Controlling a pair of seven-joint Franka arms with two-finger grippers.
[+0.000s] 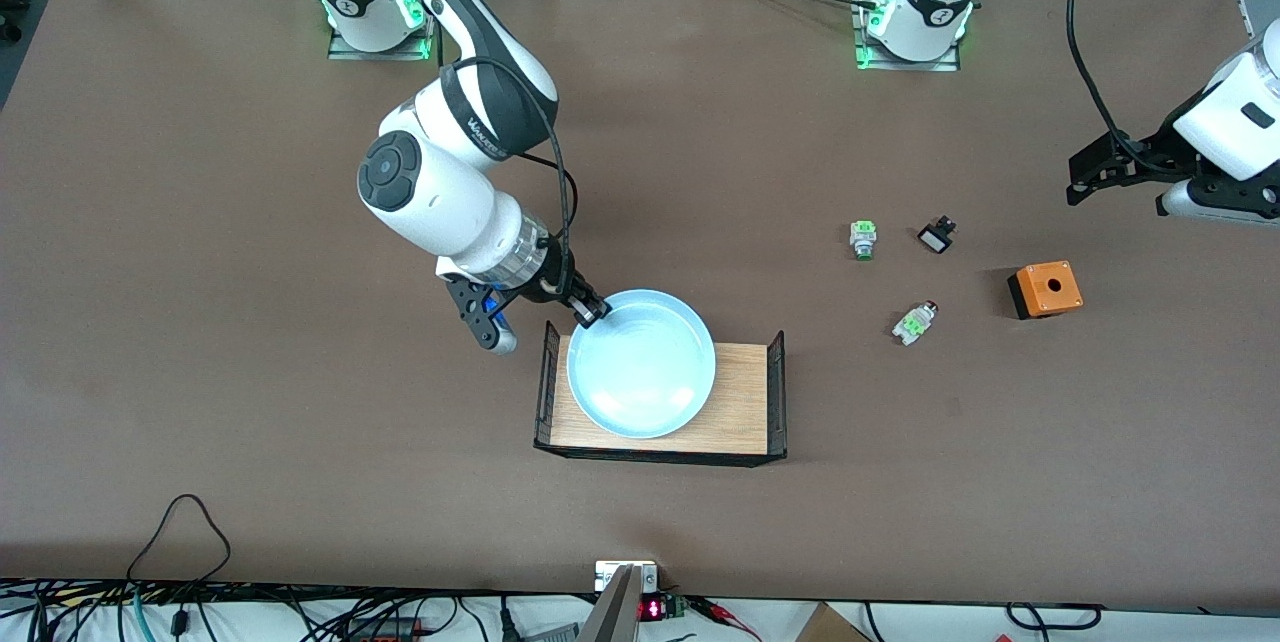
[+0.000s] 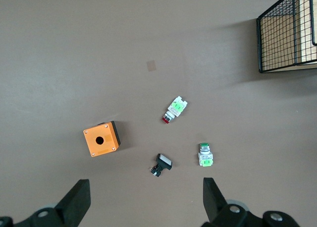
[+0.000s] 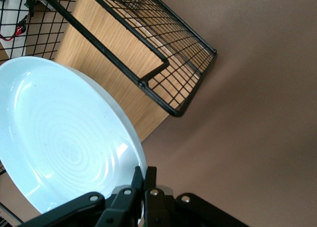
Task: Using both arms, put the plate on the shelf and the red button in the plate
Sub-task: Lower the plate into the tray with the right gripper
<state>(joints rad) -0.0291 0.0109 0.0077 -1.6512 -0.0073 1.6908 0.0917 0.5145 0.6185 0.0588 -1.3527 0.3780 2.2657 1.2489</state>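
The pale light-blue plate (image 1: 642, 375) is over the wooden tray (image 1: 745, 402); I cannot tell if it rests on the wood. My right gripper (image 1: 592, 314) is shut on the plate's rim at the edge toward the robots, as the right wrist view shows (image 3: 143, 173), with the plate (image 3: 59, 138) above the tray's wood (image 3: 99, 53). The red button (image 1: 914, 323) lies on the table between the tray and the orange box; it also shows in the left wrist view (image 2: 174, 109). My left gripper (image 1: 1078, 180) is open and empty, high over the table's left-arm end (image 2: 144, 192).
A green-capped switch (image 1: 863, 239) and a small black switch (image 1: 936, 236) lie farther from the front camera than the red button. An orange box with a hole (image 1: 1045, 289) stands beside them toward the left arm's end. The tray has black wire end walls (image 1: 546, 382).
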